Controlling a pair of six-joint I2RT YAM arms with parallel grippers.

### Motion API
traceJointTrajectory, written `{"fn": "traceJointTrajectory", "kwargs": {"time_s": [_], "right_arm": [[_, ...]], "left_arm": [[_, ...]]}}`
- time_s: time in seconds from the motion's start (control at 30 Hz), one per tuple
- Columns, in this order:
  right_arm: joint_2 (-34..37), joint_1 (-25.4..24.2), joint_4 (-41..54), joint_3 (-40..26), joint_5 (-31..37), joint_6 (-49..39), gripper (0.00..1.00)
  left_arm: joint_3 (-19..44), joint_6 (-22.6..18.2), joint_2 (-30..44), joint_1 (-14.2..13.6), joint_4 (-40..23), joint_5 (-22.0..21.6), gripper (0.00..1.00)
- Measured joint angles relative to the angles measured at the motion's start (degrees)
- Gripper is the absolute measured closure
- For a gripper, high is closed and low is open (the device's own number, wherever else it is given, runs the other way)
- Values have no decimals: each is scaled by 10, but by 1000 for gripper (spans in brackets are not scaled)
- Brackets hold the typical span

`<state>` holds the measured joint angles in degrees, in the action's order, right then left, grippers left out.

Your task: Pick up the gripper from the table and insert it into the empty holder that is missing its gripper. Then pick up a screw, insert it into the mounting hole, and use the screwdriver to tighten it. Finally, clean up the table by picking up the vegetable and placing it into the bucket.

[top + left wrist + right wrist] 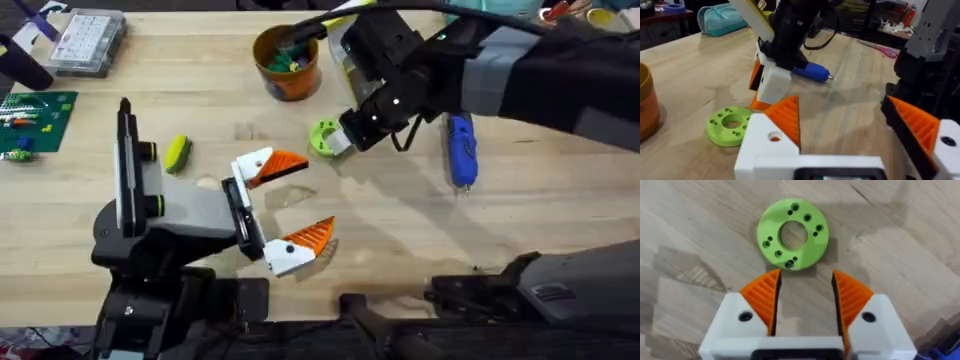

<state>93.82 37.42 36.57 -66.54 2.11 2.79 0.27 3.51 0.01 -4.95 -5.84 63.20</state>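
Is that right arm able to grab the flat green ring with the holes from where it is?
Probably yes: the right gripper is open just short of the flat green ring, with bare table between them.

overhead: fixed above arm bases, looks down + fwd over whole table point(420, 230); wide, far.
left wrist: low, near tabletop, faces across table toward room behind; green ring point(730, 125) close.
right wrist: straight down, v. close to wood; green ring just past its fingers.
shared: green ring in all 3 views; blue screwdriver point(461, 148) in overhead + left wrist.
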Motion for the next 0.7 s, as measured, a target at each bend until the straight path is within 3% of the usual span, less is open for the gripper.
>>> {"fn": "traceJointTrajectory", "kwargs": {"time_s": [0.4,0.7], "right_arm": [[22,0,-10,0,0,20,411],[22,26,-90,35,0,47,411]], "left_arm": [[0,0,0,0,0,0,9],[0,0,0,0,0,0,9]]}}
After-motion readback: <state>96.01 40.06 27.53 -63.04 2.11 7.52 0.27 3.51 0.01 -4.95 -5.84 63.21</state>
